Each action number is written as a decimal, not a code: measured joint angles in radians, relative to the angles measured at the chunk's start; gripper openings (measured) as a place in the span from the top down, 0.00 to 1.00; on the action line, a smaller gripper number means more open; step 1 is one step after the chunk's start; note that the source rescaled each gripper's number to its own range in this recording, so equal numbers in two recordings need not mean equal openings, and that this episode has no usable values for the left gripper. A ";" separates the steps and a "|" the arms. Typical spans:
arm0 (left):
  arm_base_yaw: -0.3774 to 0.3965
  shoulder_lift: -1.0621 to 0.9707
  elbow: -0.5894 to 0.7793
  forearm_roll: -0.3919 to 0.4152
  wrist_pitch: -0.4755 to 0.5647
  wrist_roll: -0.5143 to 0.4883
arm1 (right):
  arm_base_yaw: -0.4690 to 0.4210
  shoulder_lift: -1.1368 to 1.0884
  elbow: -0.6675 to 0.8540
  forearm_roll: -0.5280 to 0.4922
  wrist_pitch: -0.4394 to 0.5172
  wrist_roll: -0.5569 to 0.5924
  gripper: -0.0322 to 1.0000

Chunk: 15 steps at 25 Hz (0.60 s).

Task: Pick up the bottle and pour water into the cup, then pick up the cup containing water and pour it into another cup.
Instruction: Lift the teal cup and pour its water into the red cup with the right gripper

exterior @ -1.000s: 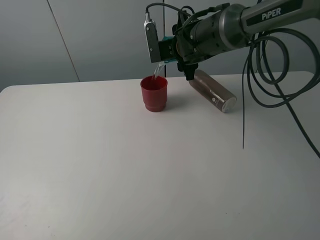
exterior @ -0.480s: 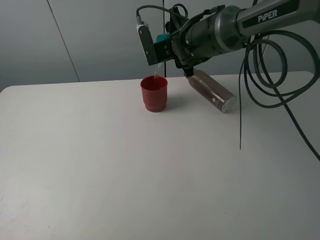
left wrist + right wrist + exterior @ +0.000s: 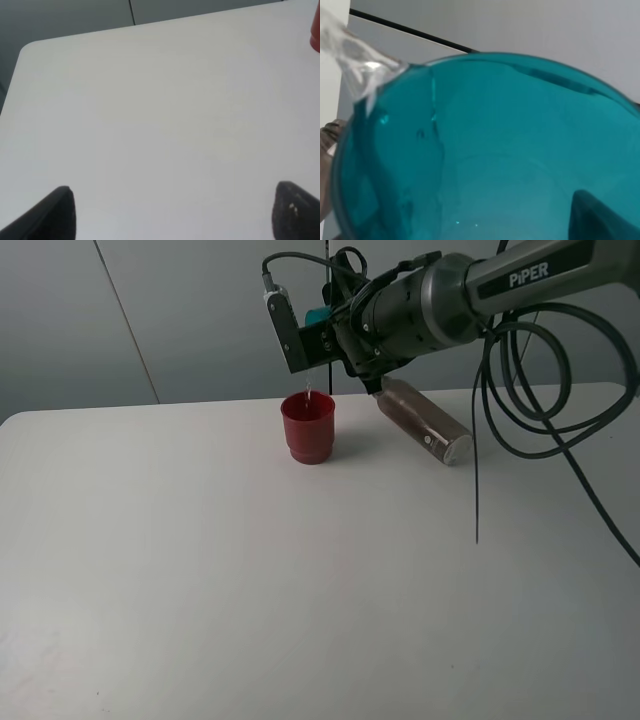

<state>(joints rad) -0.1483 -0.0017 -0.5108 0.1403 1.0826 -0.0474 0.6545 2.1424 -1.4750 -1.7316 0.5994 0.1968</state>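
My right gripper (image 3: 322,332) is shut on the teal cup (image 3: 318,316) and holds it tipped over the red cup (image 3: 308,427), which stands upright on the table. A thin trickle of water (image 3: 309,392) falls from the teal rim into the red cup. In the right wrist view the teal cup (image 3: 490,150) fills the frame and water (image 3: 355,60) runs off its rim. The grey-brown bottle (image 3: 425,420) lies on its side on the table to the right of the red cup. My left gripper (image 3: 177,215) is open and empty over bare table.
The white table (image 3: 250,570) has its far edge just behind the red cup. Black cables (image 3: 520,390) hang from the right arm over the right side. The red cup's edge (image 3: 316,35) shows at the border of the left wrist view.
My right gripper has risen slightly and shifted left with the teal cup tipped further. The stream into the red cup has thinned to a trickle.
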 joint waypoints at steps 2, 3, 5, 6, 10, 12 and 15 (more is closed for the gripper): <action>0.000 0.000 0.000 0.000 0.000 0.000 | 0.000 0.000 0.000 0.000 0.000 -0.016 0.83; 0.000 0.000 0.000 0.000 0.000 0.000 | 0.000 0.000 0.000 0.000 0.000 -0.028 0.83; 0.000 0.000 0.000 0.000 0.000 0.000 | 0.002 0.000 0.000 0.000 0.003 -0.048 0.83; 0.000 0.000 0.000 0.000 0.000 0.000 | 0.002 0.000 0.000 0.000 0.003 -0.060 0.83; 0.000 0.000 0.000 0.000 0.000 0.000 | 0.002 0.000 0.000 0.000 0.003 -0.085 0.83; 0.000 0.000 0.000 0.000 0.000 0.000 | 0.002 0.000 0.000 0.000 0.003 -0.089 0.83; 0.000 0.000 0.000 0.000 0.000 0.000 | 0.002 0.000 0.000 0.000 0.003 -0.091 0.83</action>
<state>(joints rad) -0.1483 -0.0017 -0.5108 0.1403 1.0826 -0.0474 0.6561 2.1424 -1.4750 -1.7316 0.6021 0.1053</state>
